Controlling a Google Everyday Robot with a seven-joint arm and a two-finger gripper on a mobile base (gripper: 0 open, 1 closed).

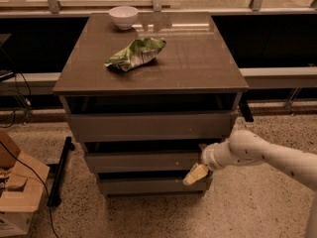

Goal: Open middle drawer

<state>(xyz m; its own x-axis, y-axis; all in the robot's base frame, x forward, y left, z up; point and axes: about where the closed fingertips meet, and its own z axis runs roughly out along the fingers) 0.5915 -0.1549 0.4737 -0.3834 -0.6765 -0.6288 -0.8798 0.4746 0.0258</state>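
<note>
The grey-brown cabinet has three stacked handleless drawer fronts. The middle drawer (141,161) sits between the taller top front (148,126) and the narrower bottom front (148,185), with a dark gap above it. My gripper (198,160) is at the right end of the middle drawer front. It is open. The pale lower finger (194,175) hangs below the front's lower edge, and the upper finger is mostly hidden in the dark gap above. My white arm (267,155) reaches in from the right.
On the cabinet top (198,58) lie a green chip bag (134,53) and a white bowl (123,16). A cardboard box (15,197) and cables stand on the floor at the left, next to a black bar (59,170). A ledge and railing run behind.
</note>
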